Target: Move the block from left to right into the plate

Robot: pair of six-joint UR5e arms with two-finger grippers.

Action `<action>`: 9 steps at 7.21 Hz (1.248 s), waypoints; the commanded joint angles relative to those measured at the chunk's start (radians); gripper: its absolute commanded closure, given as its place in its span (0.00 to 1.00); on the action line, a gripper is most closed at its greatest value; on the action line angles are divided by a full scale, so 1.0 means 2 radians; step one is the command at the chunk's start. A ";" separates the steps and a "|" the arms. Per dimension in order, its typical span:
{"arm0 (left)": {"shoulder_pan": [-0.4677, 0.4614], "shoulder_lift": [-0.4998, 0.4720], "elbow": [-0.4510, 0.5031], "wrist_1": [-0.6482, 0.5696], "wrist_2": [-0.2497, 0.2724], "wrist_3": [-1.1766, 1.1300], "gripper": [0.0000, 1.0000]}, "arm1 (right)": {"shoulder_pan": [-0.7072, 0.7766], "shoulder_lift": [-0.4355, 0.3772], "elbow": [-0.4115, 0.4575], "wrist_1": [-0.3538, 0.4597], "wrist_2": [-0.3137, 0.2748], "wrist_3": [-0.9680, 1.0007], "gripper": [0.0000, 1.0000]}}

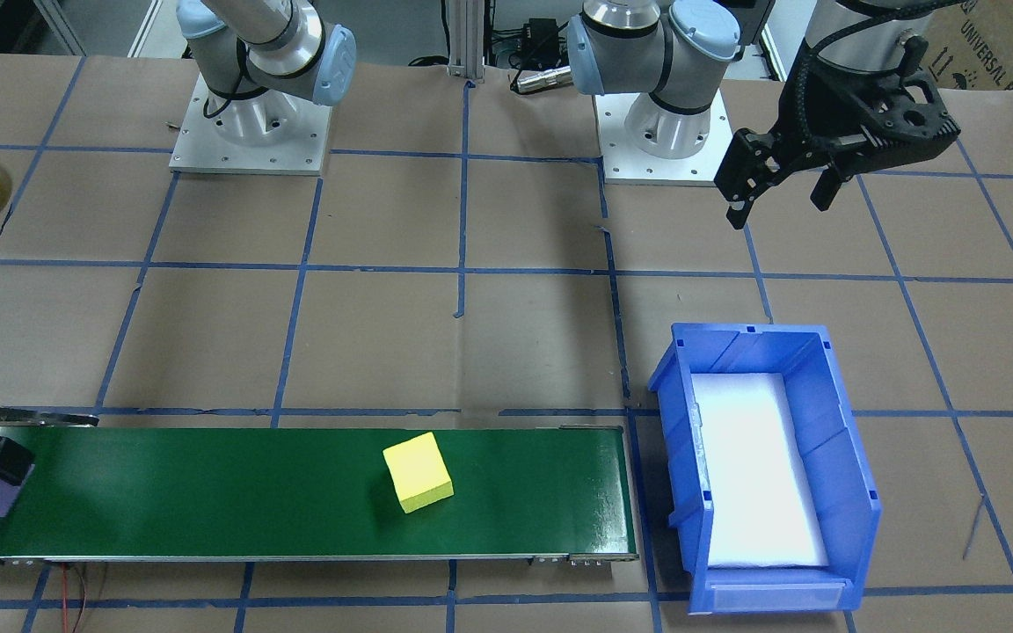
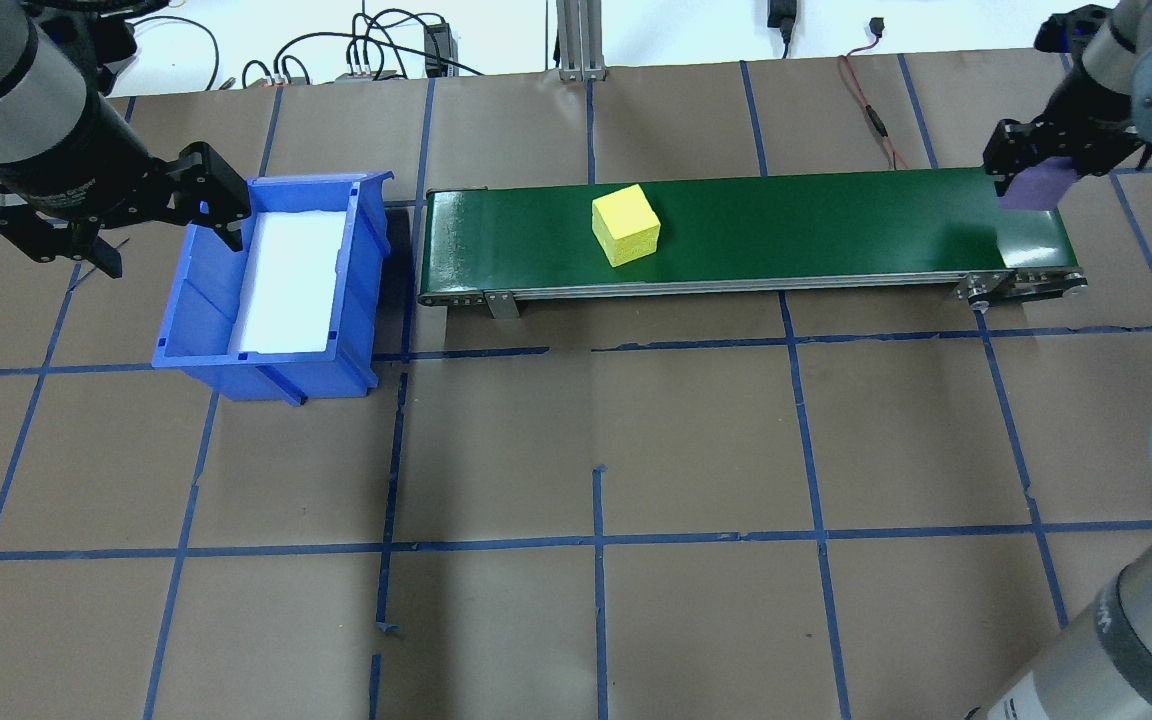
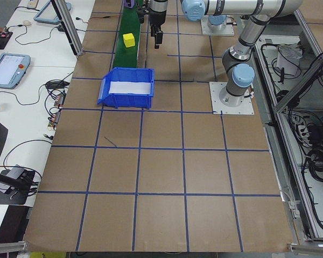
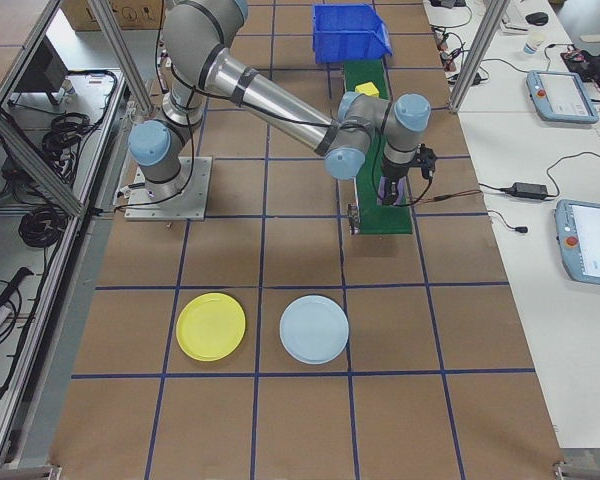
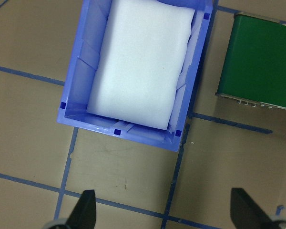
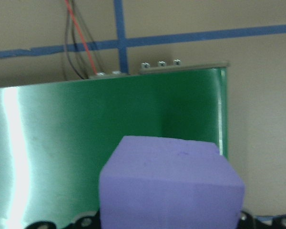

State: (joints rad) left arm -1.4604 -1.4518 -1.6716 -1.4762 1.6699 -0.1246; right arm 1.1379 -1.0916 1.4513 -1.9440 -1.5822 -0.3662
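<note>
The purple block (image 2: 1034, 186) sits clamped in the right pincer (image 2: 1041, 170) over the belt's (image 2: 786, 225) end, well apart from the yellow plate (image 4: 211, 326) on the counter (image 2: 576, 450). A loose grip could drop it mid-carry. The left pincer (image 1: 783, 183) hangs wide by the bin (image 1: 766, 466).

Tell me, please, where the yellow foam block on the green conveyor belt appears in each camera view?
Front-facing: yellow foam block, belt's middle, lower centre.
Overhead: upper centre.
Exterior left: top, small, beyond the blue plastic bin.
Exterior right: top centre, partly hidden by the arm.
Left wrist: absent.
Right wrist: absent.
Shared landmark: green conveyor belt.
</note>
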 commanded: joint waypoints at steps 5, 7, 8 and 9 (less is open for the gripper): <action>0.004 -0.018 0.027 -0.091 0.015 0.002 0.00 | -0.262 0.033 0.022 -0.007 -0.011 -0.299 0.58; 0.004 -0.022 0.026 -0.088 0.014 -0.001 0.00 | -0.277 0.055 0.023 -0.010 -0.008 -0.324 0.54; 0.002 -0.022 0.025 -0.088 0.015 -0.005 0.00 | -0.277 0.055 0.026 -0.023 -0.007 -0.326 0.28; 0.002 -0.022 0.024 -0.088 0.016 -0.005 0.00 | -0.278 0.055 0.025 -0.024 -0.004 -0.328 0.01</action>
State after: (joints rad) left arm -1.4558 -1.4950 -1.6214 -1.6521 1.6996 -0.1314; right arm 0.5859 -0.9857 1.5009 -1.9813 -1.5960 -1.0131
